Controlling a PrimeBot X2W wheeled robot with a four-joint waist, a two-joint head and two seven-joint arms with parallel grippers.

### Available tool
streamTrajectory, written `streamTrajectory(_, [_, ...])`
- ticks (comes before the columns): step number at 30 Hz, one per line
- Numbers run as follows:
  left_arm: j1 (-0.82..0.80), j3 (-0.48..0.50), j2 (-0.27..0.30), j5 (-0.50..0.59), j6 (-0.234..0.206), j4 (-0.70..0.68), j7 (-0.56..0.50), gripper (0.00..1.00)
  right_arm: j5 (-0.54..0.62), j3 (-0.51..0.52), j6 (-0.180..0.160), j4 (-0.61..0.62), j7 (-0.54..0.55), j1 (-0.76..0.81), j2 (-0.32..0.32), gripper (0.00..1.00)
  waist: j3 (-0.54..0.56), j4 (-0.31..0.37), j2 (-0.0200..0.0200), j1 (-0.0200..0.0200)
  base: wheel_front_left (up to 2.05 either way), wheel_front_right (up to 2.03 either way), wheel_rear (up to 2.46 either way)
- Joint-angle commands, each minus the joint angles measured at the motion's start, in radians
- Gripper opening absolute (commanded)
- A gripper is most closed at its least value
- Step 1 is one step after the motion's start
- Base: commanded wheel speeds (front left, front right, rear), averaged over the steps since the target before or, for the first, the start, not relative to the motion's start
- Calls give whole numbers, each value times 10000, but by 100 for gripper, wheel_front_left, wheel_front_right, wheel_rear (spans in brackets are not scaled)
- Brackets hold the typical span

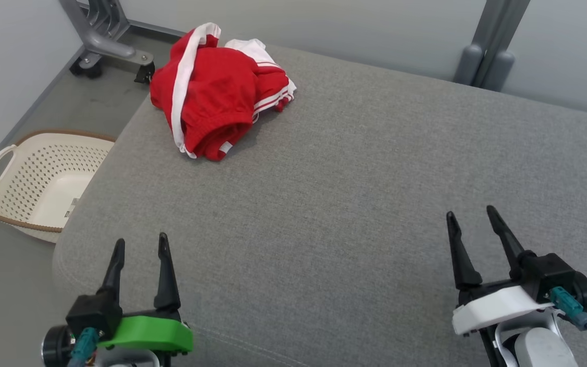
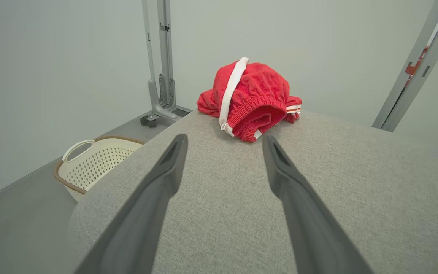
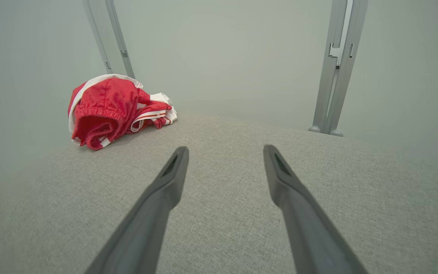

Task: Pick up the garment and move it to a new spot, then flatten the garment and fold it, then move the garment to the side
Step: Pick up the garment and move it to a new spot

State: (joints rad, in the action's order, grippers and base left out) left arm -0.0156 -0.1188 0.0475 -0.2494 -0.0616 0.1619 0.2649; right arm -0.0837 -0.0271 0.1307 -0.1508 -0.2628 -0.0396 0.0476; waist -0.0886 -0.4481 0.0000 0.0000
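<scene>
- Left gripper point(image 1: 140, 238): green collar, 2 long dark fingers spread wide, nothing between them; poised over the near edge of the grey cushion point(image 1: 349, 178).
- Right gripper point(image 1: 469, 211): white collar, 2 fingers likewise spread wide and empty; over the same cushion, well apart from the left gripper.
- Garment point(image 1: 217, 92): red with white side stripes and a gathered elastic waistband, bunched in 1 heap. Far ahead of the left gripper and slightly to its right, at the cushion's far corner; ahead and well to the left of the right gripper. Touched by neither.
- Handling, as judged: light, soft, limp knit; likely to sag and unfurl once lifted; not fragile, and unlikely to slide on the woven cushion.
- Hold, as judged: the thick waistband rim facing both grippers, good for a firm pinch; 2 pinches set apart along it to help the later flattening.
- Basket point(image 1: 44, 133): cream, perforated, on the floor to the left of the left gripper, beside the cushion.
- Wheeled frame foot point(image 1: 105, 46): grey metal, on the floor beyond the garment.
</scene>
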Motion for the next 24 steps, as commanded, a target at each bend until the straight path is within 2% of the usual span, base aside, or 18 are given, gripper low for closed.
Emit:
streamTrajectory(1, [-341, 200, 56, -122, -44, -172, -5, 100, 144, 116, 1, 131, -32, -197, 47, 100, -458, 296, 0, 0, 0, 0, 0])
streamTrajectory(4, [-883, 614, 147, 281, 106, -338, -7, 100, 380, 279, 1, 271, -32, -395, 47, 100, -864, 510, 0, 0, 0, 0, 0])
streamTrajectory(10, [-2850, 1312, 1004, 954, 493, 124, -7, 100, 846, 412, 1, 548, -32, -962, 47, 100, -1747, 976, 0, 0, 0, 0, 0])
streamTrajectory(16, [-5163, 1335, 1873, 1111, 940, 2054, -210, 100, 1234, 396, 1, 805, -32, -1470, 49, 100, -2665, 1337, 0, 0, 0, 0, 0])
streamTrajectory(21, [-6448, 1130, 2133, 859, 1389, 3569, -873, 100, 1480, 522, 1, 1016, -32, -1798, 47, 100, -3366, 1545, 0, 0, 0, 0, 0])
streamTrajectory(24, [-6750, 897, 2092, 706, 1582, 4247, -1154, 100, 1567, 605, 1, 1052, -32, -1900, 46, 100, -3675, 1591, 0, 0, 0, 0, 0])
